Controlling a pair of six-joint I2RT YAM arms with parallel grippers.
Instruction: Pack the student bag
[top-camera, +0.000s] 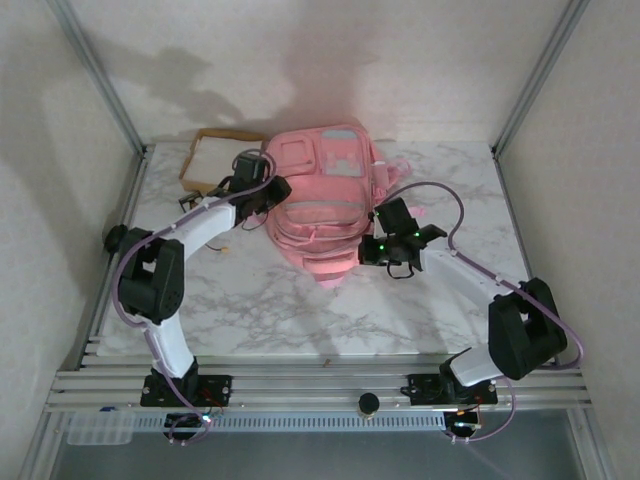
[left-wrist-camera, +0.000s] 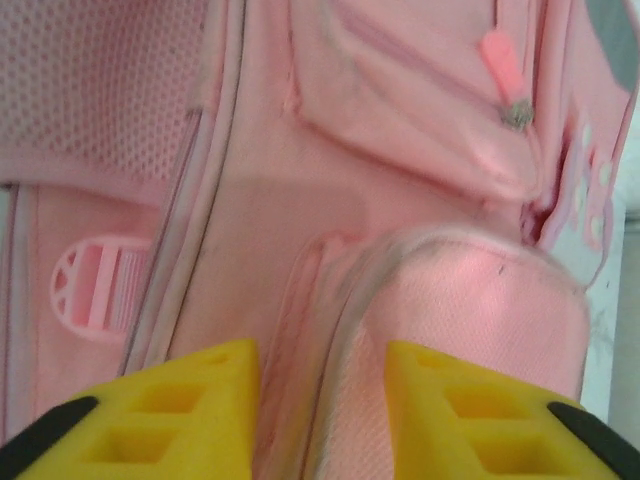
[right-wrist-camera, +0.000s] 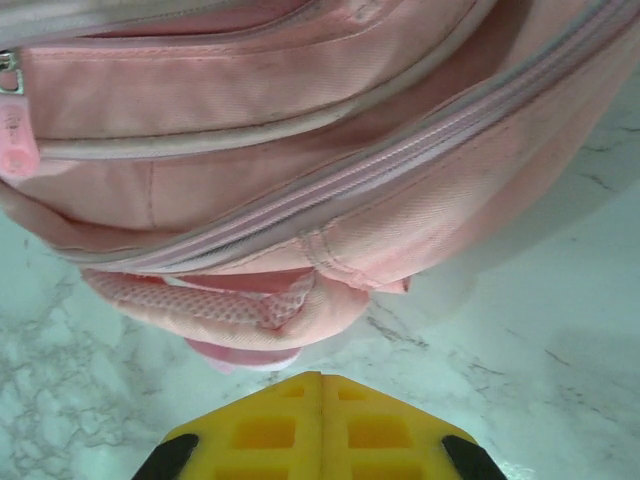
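The student bag (top-camera: 320, 205) lies flat on the marble counter (top-camera: 300, 310), between the two arms and reaching away from them towards the back wall. The left pincer (left-wrist-camera: 322, 420) is released. Its yellow fingers (left-wrist-camera: 200, 410) stand apart over the bag's left flank, and a padded pink seam runs up through the gap between them, though whether either finger presses on it cannot be told. Ahead of this pincer and to its right hangs a pink zip pull (left-wrist-camera: 505, 75). To its left is a mesh side pocket (left-wrist-camera: 90, 80).

The right pincer (right-wrist-camera: 322, 420) is clenched, its yellow fingers pressed together with nothing between them. It sits low over bare counter, with the bag's lower right edge just ahead of its tips and not touching them. A long zip line crosses the bag above it.

Beyond the left pincer, beside the bag's far left corner, sits a shallow cardboard box (top-camera: 205, 160).
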